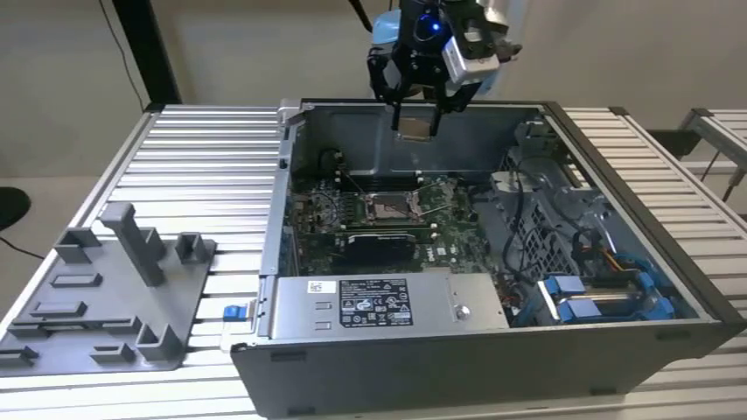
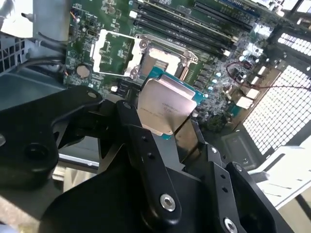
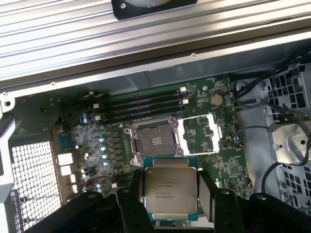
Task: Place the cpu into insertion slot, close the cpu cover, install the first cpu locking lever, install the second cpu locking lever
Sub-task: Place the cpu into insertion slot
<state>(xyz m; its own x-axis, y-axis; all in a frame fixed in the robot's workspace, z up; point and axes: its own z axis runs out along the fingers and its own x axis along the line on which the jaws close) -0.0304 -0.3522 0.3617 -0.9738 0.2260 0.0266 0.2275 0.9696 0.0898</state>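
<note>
My gripper (image 1: 417,121) hangs over the back of the open computer case (image 1: 268,262), shut on the cpu (image 1: 415,125) by two opposite edges. In both wrist views the cpu (image 3: 170,187) (image 2: 165,107) shows its silvery metal top between the black fingers (image 3: 135,191). Below it on the green board lies the insertion slot (image 1: 389,206) (image 3: 152,141) (image 2: 164,59), bare, with its pin field showing. The cpu cover (image 3: 201,136) (image 2: 113,52) stands swung open beside the slot, the board showing through its window. The cpu is well above the slot and touches nothing else.
A grey labelled power-supply box (image 1: 386,302) fills the case's near side. Black memory slots (image 3: 146,104) run beside the slot. Cables and blue connectors (image 1: 596,297) crowd the exterior view's right of the case. A grey fixture tray (image 1: 105,297) sits on the slatted table at the left.
</note>
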